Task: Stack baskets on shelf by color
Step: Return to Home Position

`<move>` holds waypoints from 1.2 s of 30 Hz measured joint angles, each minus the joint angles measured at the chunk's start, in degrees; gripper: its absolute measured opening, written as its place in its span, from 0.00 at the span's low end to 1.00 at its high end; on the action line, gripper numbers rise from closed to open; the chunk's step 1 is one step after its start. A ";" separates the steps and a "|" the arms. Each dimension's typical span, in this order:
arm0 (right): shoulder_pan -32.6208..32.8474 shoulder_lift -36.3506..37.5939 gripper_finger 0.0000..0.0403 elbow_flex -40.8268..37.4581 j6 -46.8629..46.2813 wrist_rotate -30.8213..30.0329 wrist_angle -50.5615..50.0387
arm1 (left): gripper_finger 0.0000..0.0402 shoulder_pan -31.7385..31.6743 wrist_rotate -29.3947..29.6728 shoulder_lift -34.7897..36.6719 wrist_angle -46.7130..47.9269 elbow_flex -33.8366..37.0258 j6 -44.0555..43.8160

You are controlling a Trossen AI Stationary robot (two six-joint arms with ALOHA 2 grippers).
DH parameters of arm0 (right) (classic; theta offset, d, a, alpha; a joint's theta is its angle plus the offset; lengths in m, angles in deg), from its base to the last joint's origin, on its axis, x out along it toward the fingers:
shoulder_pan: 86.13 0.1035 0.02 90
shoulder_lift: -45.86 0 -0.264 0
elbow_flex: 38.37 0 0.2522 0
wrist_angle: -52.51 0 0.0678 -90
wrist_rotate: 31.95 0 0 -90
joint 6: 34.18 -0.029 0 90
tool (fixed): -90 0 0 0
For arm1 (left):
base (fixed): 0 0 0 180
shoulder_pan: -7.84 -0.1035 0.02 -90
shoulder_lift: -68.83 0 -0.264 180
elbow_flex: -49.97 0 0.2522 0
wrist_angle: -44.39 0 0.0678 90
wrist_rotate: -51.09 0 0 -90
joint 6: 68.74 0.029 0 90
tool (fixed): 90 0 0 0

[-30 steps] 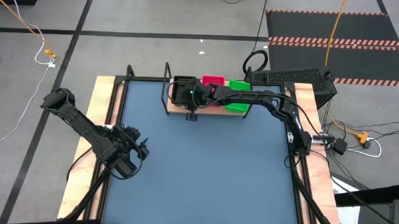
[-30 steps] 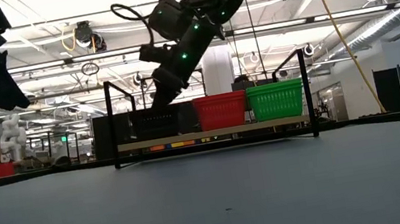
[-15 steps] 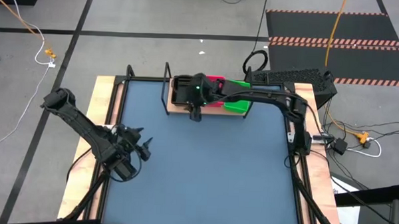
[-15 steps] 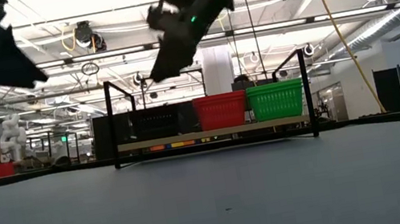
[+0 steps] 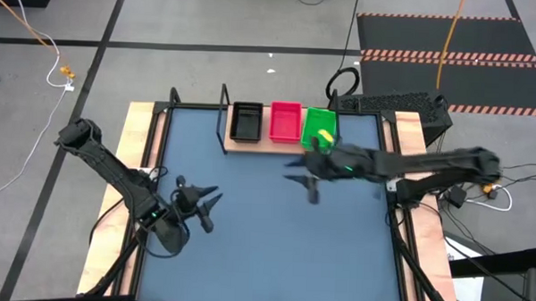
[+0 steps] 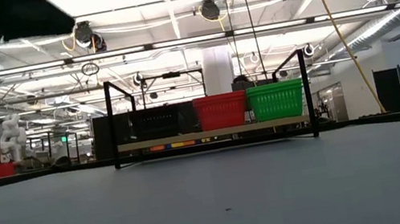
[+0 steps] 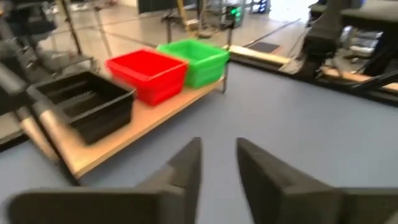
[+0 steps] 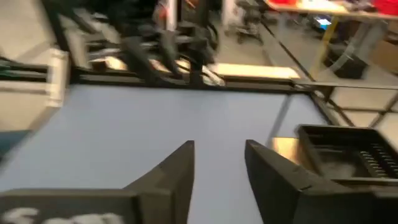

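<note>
Shelf: flat light-wood shelf (image 5: 261,147) in a black metal frame, at the far edge of the blue-grey worktop (image 5: 264,258), roughly centred.

Three perforated rectangular plastic baskets sit on it in one row:
- black basket (image 5: 247,121) on the left-arm side
- red basket (image 5: 285,121) in the middle
- green basket (image 5: 320,125) on the right-arm side

In the low view all three stand upright and level on the board, with rims at about the same height. Red and green are touching or nearly so; the black one is just beside the red. Each colour reads as a single basket outline. I can't tell from any view how many are nested in each.

Left end effector (image 5: 208,208): over the worktop's near-left area, well apart from the shelf. It is released, with the fingers spread and nothing between them. In the left wrist view the two dark fingers (image 7: 186,168) have a clear gap, with bare worktop showing through it and the three baskets beyond.

Right end effector (image 5: 305,177): over the worktop near the green basket, on its near side, with the arm stretched in from the right edge. It is smeared in the high view. The right wrist view shows its fingers (image 8: 177,165) parted, empty and touching nothing, with bare worktop between them and the black basket off to one side.

In the low view both arms are up at the top edge, above the shelf frame.
</note>
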 joint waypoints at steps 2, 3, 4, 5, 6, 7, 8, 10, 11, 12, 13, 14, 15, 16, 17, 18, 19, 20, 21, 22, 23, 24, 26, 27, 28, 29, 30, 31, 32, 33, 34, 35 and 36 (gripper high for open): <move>1.54 5.30 0.25 -5.23 -0.81 1.27 0.61 | 0.15 -1.02 -1.05 -0.22 -7.01 0.00 7.58; 1.99 7.67 0.20 -7.56 -1.10 1.70 0.69 | 0.08 -1.47 -2.05 -0.43 -9.97 0.00 11.05; 2.26 10.10 0.16 -9.39 -1.45 1.75 0.82 | 0.04 -1.85 -3.46 -0.60 -12.39 0.00 14.11; 2.42 12.75 0.11 -10.81 -1.70 1.69 0.91 | 0.03 -2.19 -4.87 -0.67 -14.93 0.02 16.74; 2.62 15.43 0.07 -11.97 -1.82 1.70 1.40 | 0.03 -2.53 -6.05 -0.68 -17.63 0.02 19.21; 2.93 18.25 0.03 -13.03 -1.81 1.73 1.85 | 0.02 -2.89 -7.39 -0.68 -20.39 0.02 21.73; 3.36 20.85 0.02 -14.08 -1.84 1.73 2.14 | 0.02 -3.46 -8.79 -0.68 -23.05 0.02 24.51; 4.15 25.39 0.02 -16.60 -2.22 1.35 3.59 | 0.01 -4.92 -11.77 -0.68 -28.30 0.02 29.96; 4.46 27.34 0.02 -17.90 -2.18 1.36 4.93 | 0.01 -5.91 -13.64 -0.68 -30.95 0.10 32.32; 4.74 29.18 0.02 -19.58 -1.80 1.41 6.43 | 0.01 -6.91 -16.34 -0.77 -34.34 0.64 34.66; 4.99 30.65 0.01 -21.44 -1.60 1.53 8.54 | 0.01 -8.17 -19.34 -1.34 -38.21 1.62 36.70; 5.31 31.71 0.01 -23.55 -1.47 1.66 11.48 | 0.01 -9.41 -22.34 -2.26 -42.17 3.10 37.91; 5.66 32.16 0.00 -26.04 -0.87 1.85 15.97 | 0.01 -10.61 -25.46 -3.30 -46.49 5.20 38.38; 6.08 32.00 0.00 -28.61 0.01 2.33 21.35 | 0.01 -11.83 -28.07 -4.37 -50.10 7.54 38.37; 6.47 31.34 0.00 -31.32 0.70 3.14 27.04 | 0.01 -12.97 -29.83 -5.44 -53.63 9.70 38.10; 6.67 30.42 0.00 -33.87 1.51 3.21 32.14 | 0.01 -14.12 -31.32 -6.35 -57.09 11.47 37.67; 6.76 29.41 0.00 -35.97 2.37 3.21 36.45 | 0.01 -15.12 -31.62 -6.66 -59.56 13.25 37.18; 6.72 28.34 0.00 -37.78 3.09 3.15 39.84 | 0.01 -15.98 -31.61 -6.22 -60.90 15.14 36.90; 6.38 27.55 0.00 -38.98 3.26 2.98 41.67 | 0.01 -16.76 -31.65 -5.12 -61.51 16.83 37.00; 5.83 27.38 0.00 -39.97 3.26 2.91 42.63 | 0.01 -17.51 -31.98 -3.41 -61.73 18.16 37.54; 5.26 27.32 0.00 -40.30 3.20 2.98 43.07 | 0.01 -18.21 -32.39 -0.64 -61.69 19.34 38.12; 4.80 27.31 0.00 -40.41 3.10 3.12 43.82 | 0.01 -18.52 -32.40 3.03 -61.21 20.64 39.06; 4.31 27.32 0.00 -41.31 2.99 4.75 43.90 | 0.01 -18.51 -32.42 11.74 -59.11 22.78 41.44; 4.19 27.31 0.00 -41.57 2.89 5.74 43.45 | 0.01 -18.45 -32.57 16.37 -57.32 23.52 42.70; 4.16 27.33 0.00 -41.60 2.78 6.29 43.62 | 0.01 -18.46 -32.67 21.30 -54.69 24.48 44.20; 4.16 27.55 0.00 -41.64 2.79 6.74 43.58 | 0.01 -18.31 -32.55 25.92 -52.20 25.34 45.29; 4.16 28.17 0.00 -41.90 3.04 7.28 43.35 | 0.01 -18.27 -32.54 29.93 -50.12 25.99 45.88; 4.16 28.68 0.00 -41.95 3.49 7.44 43.41 | 0.01 -18.31 -32.57 33.79 -47.81 26.90 46.15; 4.16 29.11 0.00 -41.87 4.23 7.49 43.79 | 0.01 -18.39 -32.57 37.46 -45.50 28.16 46.01; 4.16 29.67 0.00 -41.84 5.19 7.77 43.52 | 0.01 -18.40 -32.52 40.39 -44.02 29.62 45.29; 4.16 30.38 0.00 -41.84 6.38 8.95 42.72 | 0.01 -18.40 -32.50 42.54 -43.99 31.16 44.34; 4.16 30.58 0.00 -41.84 7.28 10.38 42.26 | 0.01 -18.41 -32.55 44.45 -44.17 32.91 43.71; 4.16 30.57 0.00 -41.84 7.62 11.12 42.27 | 0.01 -18.42 -32.55 46.37 -44.13 34.98 43.46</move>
